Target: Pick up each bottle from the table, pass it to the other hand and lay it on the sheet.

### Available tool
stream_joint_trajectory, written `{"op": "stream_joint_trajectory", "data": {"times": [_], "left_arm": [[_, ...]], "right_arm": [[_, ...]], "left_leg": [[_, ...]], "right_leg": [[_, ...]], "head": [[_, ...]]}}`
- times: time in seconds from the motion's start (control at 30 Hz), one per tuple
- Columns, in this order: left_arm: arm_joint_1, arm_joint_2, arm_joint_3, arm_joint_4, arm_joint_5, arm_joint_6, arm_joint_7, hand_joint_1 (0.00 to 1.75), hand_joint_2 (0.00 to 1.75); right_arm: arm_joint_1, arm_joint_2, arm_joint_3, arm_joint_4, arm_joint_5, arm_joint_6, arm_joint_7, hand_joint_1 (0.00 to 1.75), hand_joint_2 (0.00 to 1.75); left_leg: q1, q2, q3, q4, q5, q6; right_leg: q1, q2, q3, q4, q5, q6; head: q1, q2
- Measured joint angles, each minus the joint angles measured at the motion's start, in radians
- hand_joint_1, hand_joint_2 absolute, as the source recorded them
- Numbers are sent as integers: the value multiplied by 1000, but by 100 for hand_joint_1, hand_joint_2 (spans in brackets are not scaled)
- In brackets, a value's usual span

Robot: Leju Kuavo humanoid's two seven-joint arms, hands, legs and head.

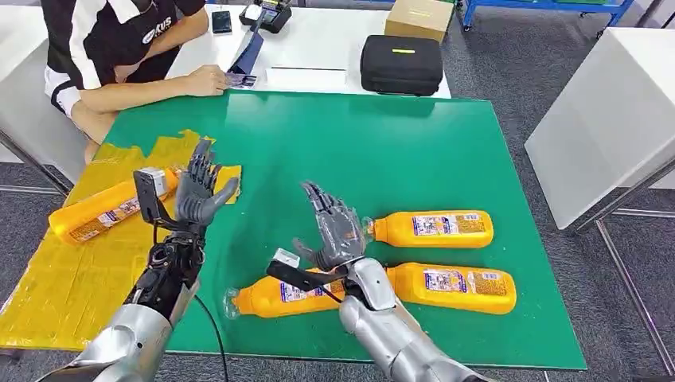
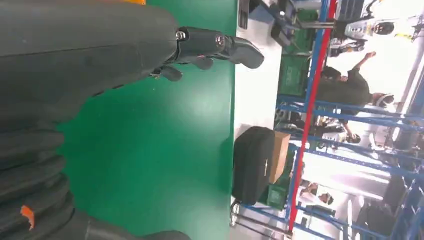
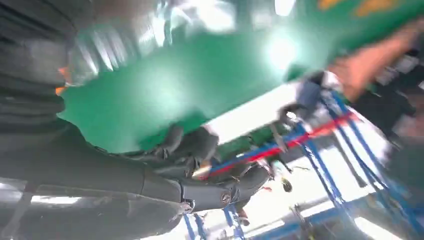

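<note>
Green table (image 1: 446,151), yellow sheet (image 1: 72,278) — grey floor (image 1: 509,64)

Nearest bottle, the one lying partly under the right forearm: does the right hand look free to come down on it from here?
Probably yes. The right hand is open and empty just above the nearest bottle, with nothing between them. The arm's own wrist covers part of it, so the hand would likely need to draw back first.

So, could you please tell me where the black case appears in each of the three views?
Head view: black case on the white table, beyond the green mat's far edge.
Left wrist view: the case past the mat, beside a cardboard box.
Right wrist view: too blurred to find it.
Shared landmark: the green mat.
</note>
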Motion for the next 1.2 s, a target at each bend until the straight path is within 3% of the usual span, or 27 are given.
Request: {"op": "stream_joint_trajectory", "data": {"times": [0.2,0.37,0.43,0.8,1.03,1.2], "left_arm": [[6,0,-20,-16,11,-10,0,0,175],[9,0,-36,-38,14,-13,0,0,175],[9,0,-43,-42,15,-15,0,0,175],[17,4,-53,-74,28,-23,0,0,175],[16,8,-54,-74,34,-24,0,0,175],[13,6,-69,-74,32,-19,0,0,175]], "right_arm": [[85,-3,-16,-170,-107,192,-133,0,175],[156,-48,16,-340,-163,435,-170,0,175],[174,-68,33,-372,-162,476,-175,0,175],[223,-259,142,-404,-2,507,-160,0,175],[282,-328,144,-445,140,499,10,0,175],[259,-330,144,-416,187,494,59,0,175]], "left_leg": [[0,0,-2,0,0,0],[0,0,-3,0,0,0],[0,0,-3,0,0,0],[-1,-2,-3,0,0,0],[0,0,-3,0,-1,0],[0,0,-3,0,0,0]], "right_leg": [[0,0,-2,0,0,0],[0,0,-3,0,0,0],[0,0,-3,0,0,0],[-1,0,-2,0,0,0],[0,0,-3,0,0,0],[0,0,-3,0,0,0]], "head": [[0,0],[0,0],[0,0],[0,0],[0,0],[0,0]]}}
